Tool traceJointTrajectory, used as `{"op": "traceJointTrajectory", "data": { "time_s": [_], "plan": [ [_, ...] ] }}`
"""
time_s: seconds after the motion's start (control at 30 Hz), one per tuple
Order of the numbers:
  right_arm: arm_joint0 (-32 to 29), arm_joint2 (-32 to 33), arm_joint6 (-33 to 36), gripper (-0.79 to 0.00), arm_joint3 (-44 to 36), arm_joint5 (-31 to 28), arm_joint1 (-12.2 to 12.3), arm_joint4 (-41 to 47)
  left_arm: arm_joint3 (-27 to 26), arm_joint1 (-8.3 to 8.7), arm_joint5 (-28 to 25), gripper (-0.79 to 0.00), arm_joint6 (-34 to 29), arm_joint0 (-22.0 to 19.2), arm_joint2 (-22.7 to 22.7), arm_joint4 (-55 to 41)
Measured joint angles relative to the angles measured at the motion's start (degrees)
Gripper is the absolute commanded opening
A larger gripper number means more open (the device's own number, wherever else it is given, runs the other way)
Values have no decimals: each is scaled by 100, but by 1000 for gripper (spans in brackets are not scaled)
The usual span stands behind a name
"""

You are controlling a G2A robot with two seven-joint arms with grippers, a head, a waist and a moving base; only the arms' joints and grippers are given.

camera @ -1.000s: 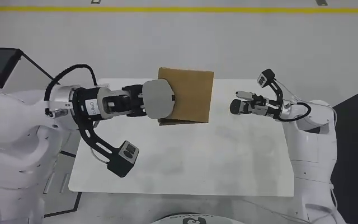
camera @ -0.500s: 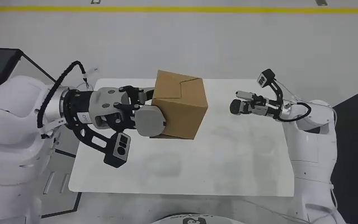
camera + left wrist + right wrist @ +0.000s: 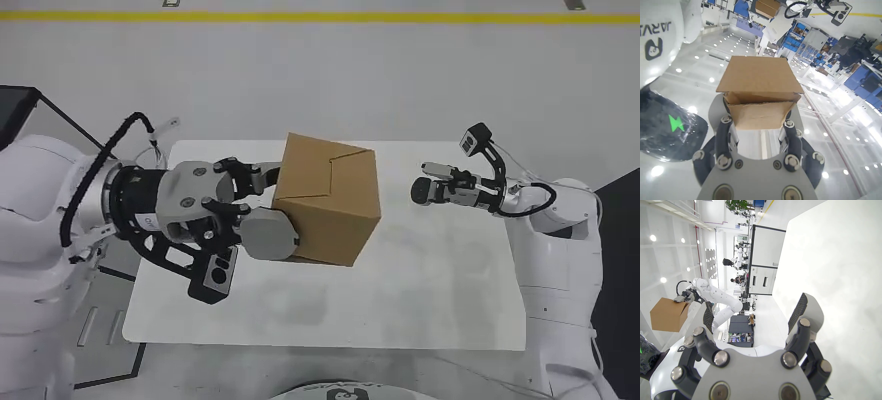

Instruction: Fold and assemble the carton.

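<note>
Over the desk [image 3: 430,300] my left tool [image 3: 269,206], clamped on the carton [image 3: 335,205], has turned its closed flaps upward, so I judge the bottom done; my right tool [image 3: 425,181] waits spread, well apart from the carton.

White matte rectangular tabletop with rounded corners [image 3: 430,300] sits centre to lower middle of top view, faint grey smudges on its surface. It stands on pale grey floor [image 3: 300,80]; 1 yellow floor line [image 3: 320,16] runs along top edge.
</note>
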Motion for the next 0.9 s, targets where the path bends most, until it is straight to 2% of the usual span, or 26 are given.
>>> {"op": "traceJointTrajectory", "data": {
  "time_s": [0.17,0.47,0.7,0.9],
  "plan": [
    [0,0,0,0,0,0,0,0,86,15,762,-785,169,-96,-13,200],
    [0,0,0,0,0,0,0,0,216,7,1633,-785,-228,-88,-93,-48],
    [0,0,0,0,0,0,0,0,274,10,1890,-785,-316,-178,-47,-220],
    [0,0,0,0,0,0,0,0,327,21,1798,-785,-400,-138,-51,-406]
  ]
}}
